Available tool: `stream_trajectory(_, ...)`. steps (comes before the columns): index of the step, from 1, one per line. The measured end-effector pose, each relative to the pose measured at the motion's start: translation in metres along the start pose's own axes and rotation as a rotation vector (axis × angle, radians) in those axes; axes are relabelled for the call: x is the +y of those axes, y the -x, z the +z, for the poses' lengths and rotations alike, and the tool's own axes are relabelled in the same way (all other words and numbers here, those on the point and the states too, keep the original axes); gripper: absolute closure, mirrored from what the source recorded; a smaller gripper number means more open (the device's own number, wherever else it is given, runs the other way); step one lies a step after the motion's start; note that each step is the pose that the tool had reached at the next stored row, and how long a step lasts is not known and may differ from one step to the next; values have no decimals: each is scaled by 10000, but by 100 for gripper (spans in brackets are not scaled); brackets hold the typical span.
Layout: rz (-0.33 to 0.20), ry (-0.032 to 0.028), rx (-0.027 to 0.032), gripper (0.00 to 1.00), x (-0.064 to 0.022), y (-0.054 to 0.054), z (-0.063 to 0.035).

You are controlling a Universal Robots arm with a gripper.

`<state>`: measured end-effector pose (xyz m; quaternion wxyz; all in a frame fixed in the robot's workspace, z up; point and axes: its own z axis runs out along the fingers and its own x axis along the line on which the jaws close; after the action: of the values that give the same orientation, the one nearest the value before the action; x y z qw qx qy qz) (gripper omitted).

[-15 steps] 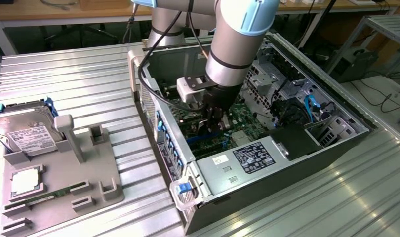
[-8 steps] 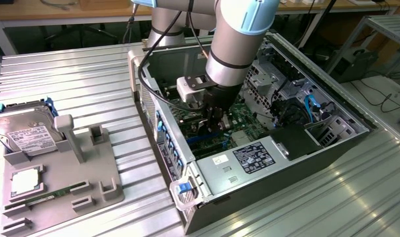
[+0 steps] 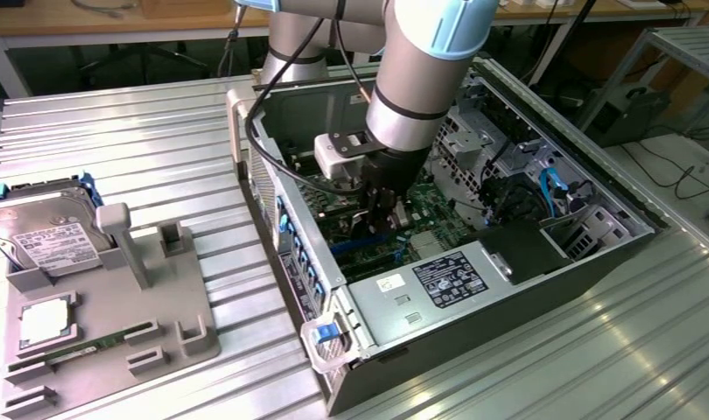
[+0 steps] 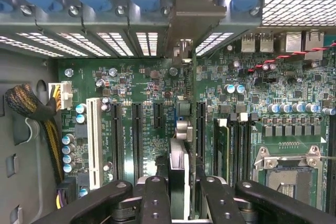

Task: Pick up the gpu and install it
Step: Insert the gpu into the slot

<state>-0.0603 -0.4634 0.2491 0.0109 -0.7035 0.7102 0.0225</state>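
Close up, we see the tool (image 4: 178,198) clamped on the gpu (image 4: 178,174), edge-on above the motherboard (image 4: 147,124) inside the open case (image 3: 565,262).

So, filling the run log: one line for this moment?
tool: shut on gpu | gpu: edge-on over motherboard slots | place: inside PC case

Ribbed metal counter (image 3: 144,131) carries two items directly. An open PC case (image 3: 588,262) lies on its side around the fingers (image 3: 384,219). A grey holder (image 3: 156,306) sits well apart from the fingers, toward the exterior view's left, with a hard drive (image 3: 45,232) propped in it.
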Motion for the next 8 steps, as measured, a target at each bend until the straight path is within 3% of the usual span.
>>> stream_trajectory(8,-1,17,26,72,-2,-1,25)
